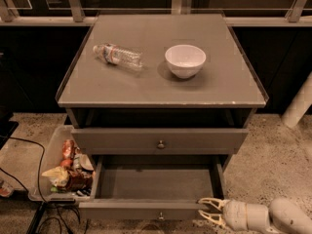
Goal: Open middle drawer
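The middle drawer (146,209) stands pulled out at the bottom of the grey cabinet. It has a flat grey front, a small round knob (160,215) and a plain grey box inside (156,182). My gripper (206,210) is at the lower right, level with the right end of this drawer's front. Its pale fingers (208,201) are spread open and hold nothing. The taller top drawer (122,140) with its larger knob (161,144) is shut above. The lowest drawer is hidden under the open one.
On the cabinet top (229,82) lie a clear plastic bottle (118,56) on its side and a white bowl (185,60). A clear bin of snack packets (66,167) sits on the floor at the left, with black cables (29,150) nearby. A white post (298,104) stands at the right.
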You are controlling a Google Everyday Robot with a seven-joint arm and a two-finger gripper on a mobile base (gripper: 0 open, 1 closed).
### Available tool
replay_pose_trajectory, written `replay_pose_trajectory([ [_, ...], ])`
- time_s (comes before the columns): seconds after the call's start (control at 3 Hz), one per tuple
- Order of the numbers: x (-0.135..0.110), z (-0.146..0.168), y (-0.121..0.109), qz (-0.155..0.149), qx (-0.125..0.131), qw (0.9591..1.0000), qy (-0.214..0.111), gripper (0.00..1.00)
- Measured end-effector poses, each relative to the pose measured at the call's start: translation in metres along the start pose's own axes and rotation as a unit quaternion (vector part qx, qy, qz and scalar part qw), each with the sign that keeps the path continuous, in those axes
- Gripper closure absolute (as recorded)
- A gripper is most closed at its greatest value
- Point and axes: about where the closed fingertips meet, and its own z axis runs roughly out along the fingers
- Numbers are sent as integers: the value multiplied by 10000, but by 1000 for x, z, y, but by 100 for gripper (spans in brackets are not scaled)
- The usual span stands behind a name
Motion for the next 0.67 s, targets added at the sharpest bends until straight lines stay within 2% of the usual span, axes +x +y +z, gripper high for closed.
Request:
replay_pose_trajectory([
  [0.67, 1, -4, 6, 1, 21, 10000, 0, 100],
])
